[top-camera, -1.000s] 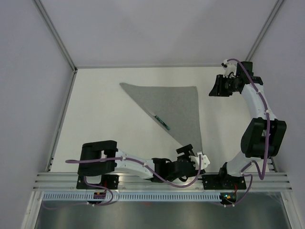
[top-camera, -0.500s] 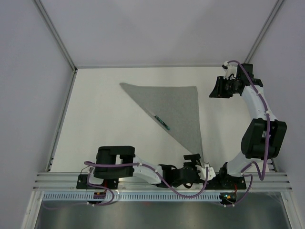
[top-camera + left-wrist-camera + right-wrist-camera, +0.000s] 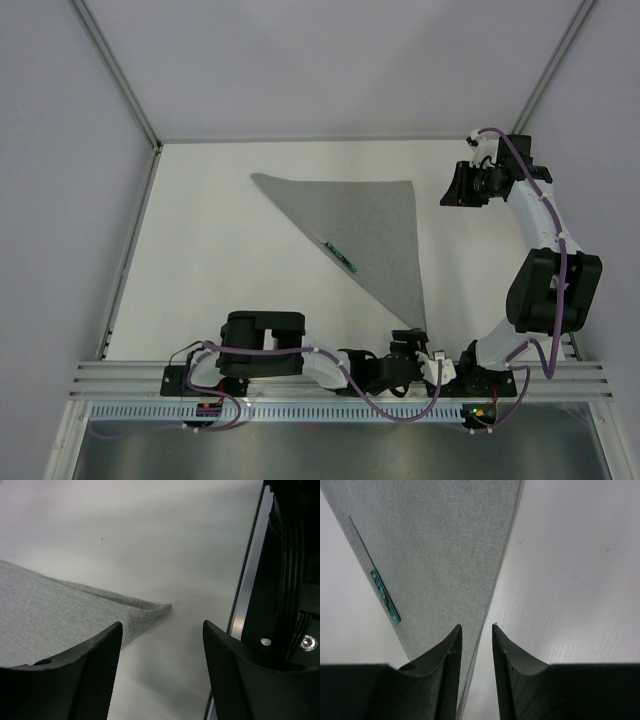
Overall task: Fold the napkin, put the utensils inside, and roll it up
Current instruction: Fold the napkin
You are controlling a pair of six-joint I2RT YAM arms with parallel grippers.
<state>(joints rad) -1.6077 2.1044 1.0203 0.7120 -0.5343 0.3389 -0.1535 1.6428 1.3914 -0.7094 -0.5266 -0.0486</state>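
The grey napkin lies folded into a triangle on the white table. One thin utensil with a teal handle lies along its diagonal edge. It shows in the right wrist view on the napkin. My left gripper is open and empty, low at the napkin's near corner, which lies just ahead of the left gripper. My right gripper hovers beside the napkin's far right corner. In its wrist view the right gripper is narrowly open and empty above the napkin's right edge.
An aluminium rail runs along the table's near edge, close to my left gripper; it also shows in the left wrist view. The right arm's black base stands just beside it. Enclosure walls bound the table.
My left arm has swung right and nearer, bringing its gripper down to the napkin's near corner by the rail. The right arm, napkin and utensil have stayed put.
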